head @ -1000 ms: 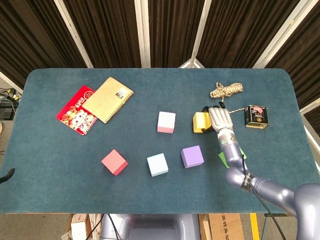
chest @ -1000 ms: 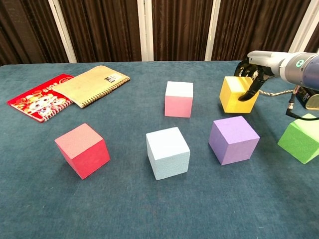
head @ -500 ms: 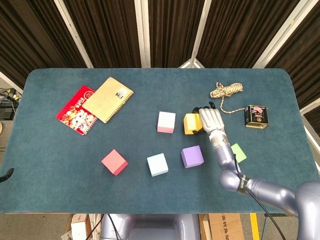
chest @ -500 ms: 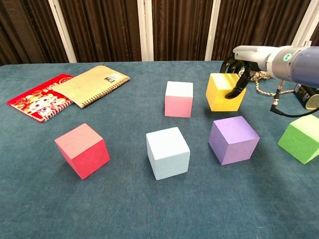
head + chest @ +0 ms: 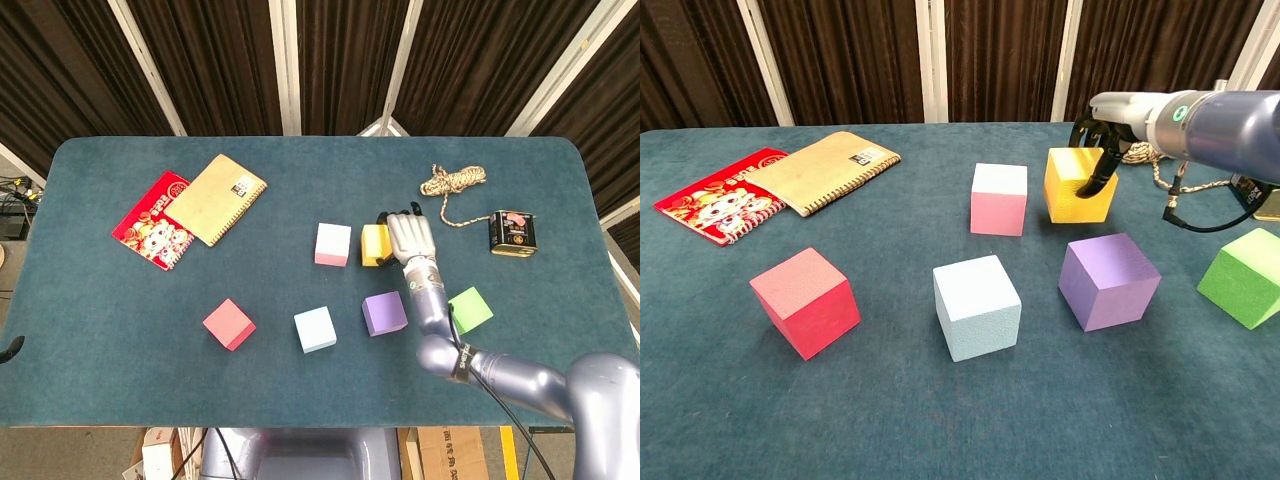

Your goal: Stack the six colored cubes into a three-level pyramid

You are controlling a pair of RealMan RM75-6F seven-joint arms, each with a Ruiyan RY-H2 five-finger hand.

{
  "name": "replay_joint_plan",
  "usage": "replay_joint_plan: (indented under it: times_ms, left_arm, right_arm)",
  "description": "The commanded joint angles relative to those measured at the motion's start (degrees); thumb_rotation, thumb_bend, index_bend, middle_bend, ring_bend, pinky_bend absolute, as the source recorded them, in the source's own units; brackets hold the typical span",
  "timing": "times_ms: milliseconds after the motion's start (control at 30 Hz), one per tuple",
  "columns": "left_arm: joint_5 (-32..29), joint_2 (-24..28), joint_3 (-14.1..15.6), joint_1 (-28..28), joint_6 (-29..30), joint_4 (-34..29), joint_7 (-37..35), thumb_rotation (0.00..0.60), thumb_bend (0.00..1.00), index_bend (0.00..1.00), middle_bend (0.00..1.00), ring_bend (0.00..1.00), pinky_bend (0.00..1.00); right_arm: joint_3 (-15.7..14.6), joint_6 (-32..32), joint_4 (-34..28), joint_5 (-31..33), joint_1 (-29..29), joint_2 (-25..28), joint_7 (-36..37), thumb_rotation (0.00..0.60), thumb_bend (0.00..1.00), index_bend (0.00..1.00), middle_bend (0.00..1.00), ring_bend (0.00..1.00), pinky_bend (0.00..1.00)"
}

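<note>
My right hand (image 5: 408,236) (image 5: 1102,150) grips the yellow cube (image 5: 373,245) (image 5: 1076,187) from its right side, its fingers over the cube's top and far edges. The cube stands just right of the light pink cube (image 5: 332,244) (image 5: 999,198), a small gap between them. In the front row lie the red cube (image 5: 229,324) (image 5: 806,301), the pale blue cube (image 5: 315,329) (image 5: 976,306) and the purple cube (image 5: 384,313) (image 5: 1108,280). The green cube (image 5: 470,309) (image 5: 1243,276) sits tilted at the right. My left hand is out of both views but for a fingertip at the left edge of the head view.
A red booklet (image 5: 152,221) (image 5: 710,195) and a tan spiral notebook (image 5: 216,197) (image 5: 826,168) lie at the back left. A coil of rope (image 5: 452,181) and a small dark tin (image 5: 513,232) lie at the back right.
My right hand has carried the yellow cube a little way leftward, closer to the light pink cube.
</note>
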Motion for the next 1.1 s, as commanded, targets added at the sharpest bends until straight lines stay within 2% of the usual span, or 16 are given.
replay_joint_plan:
  times_ms: [33, 433, 1100]
  left_arm:
    - [-0.1, 0.0, 0.0, 0.0, -0.1, 0.1, -0.1, 0.600, 0.25, 0.11, 0.00, 0.00, 0.01]
    - [-0.4, 0.3, -0.2, 0.0, -0.3, 0.3, -1.0, 0.600, 0.25, 0.11, 0.00, 0.00, 0.01]
    - [-0.9, 0.0, -0.3, -0.4, -0.9, 0.7, -0.3, 0.600, 0.25, 0.12, 0.00, 0.00, 0.01]
  right_arm:
    - [0.3, 1.6, 0.3, 1.3, 1.2, -1.2, -1.9, 0.600, 0.31, 0.37, 0.43, 0.25, 0.00]
    - [1.5, 3.2, 3.1, 7.7, 3.6, -4.9, -7.4, 0.600, 0.31, 0.37, 0.43, 0.25, 0.00]
    - [3.2, 1.1, 8.2, 9.4, 4.2, -7.3, -8.8, 0.600, 0.31, 0.37, 0.43, 0.25, 0.00]
